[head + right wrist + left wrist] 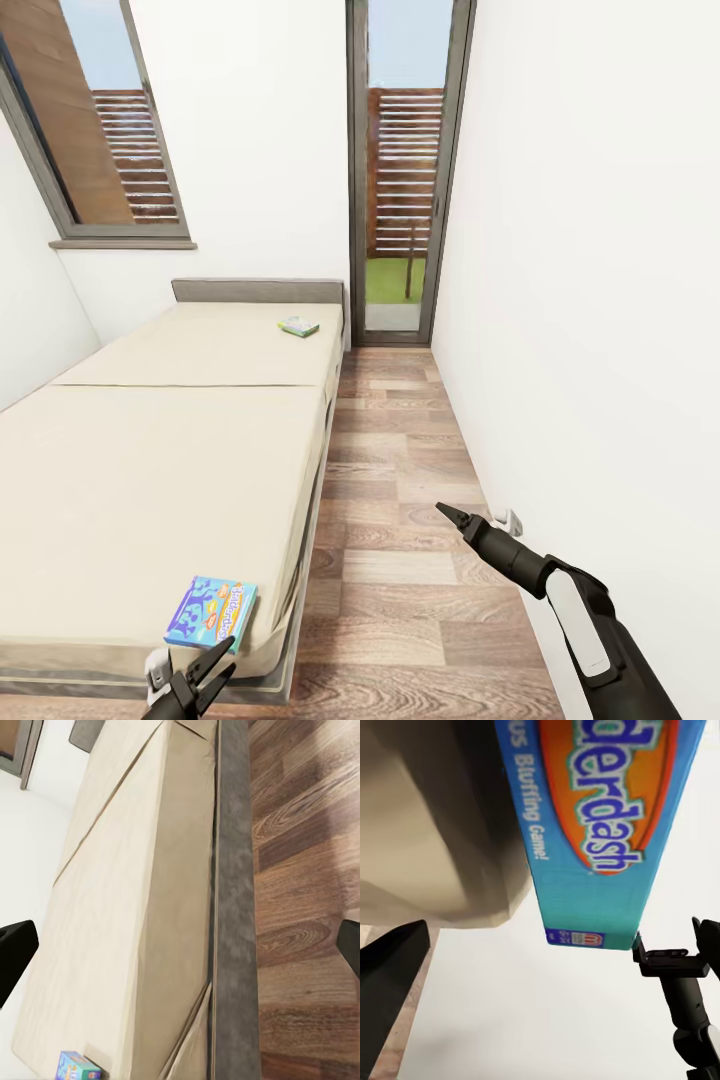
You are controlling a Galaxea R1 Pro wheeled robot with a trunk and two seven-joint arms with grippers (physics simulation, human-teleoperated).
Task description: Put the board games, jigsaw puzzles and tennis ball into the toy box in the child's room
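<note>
My left pincer (215, 665) sits at the near corner of the bed (150, 470), its fingers spread and holding nothing. The blue board game (211, 612) lies flat on the mattress just ahead of its tips, close but, as far as I can judge, not yet touched. The left wrist view confirms this: the box's short printed edge (592, 922) faces straight toward me, with open space between it and my fingers. Its long axis runs away from the pincer, up the bed, so the narrow end is what I would have to take. In my judgement the coming move is a short forward reach with this arm.

My right pincer (448, 514) hangs over the wooden floor (400, 600), well off to the side of the box; I cannot tell how its fingers stand. A second game, the green board game (298, 326), lies far ahead near the headboard (258, 290), beyond either pincer.
</note>
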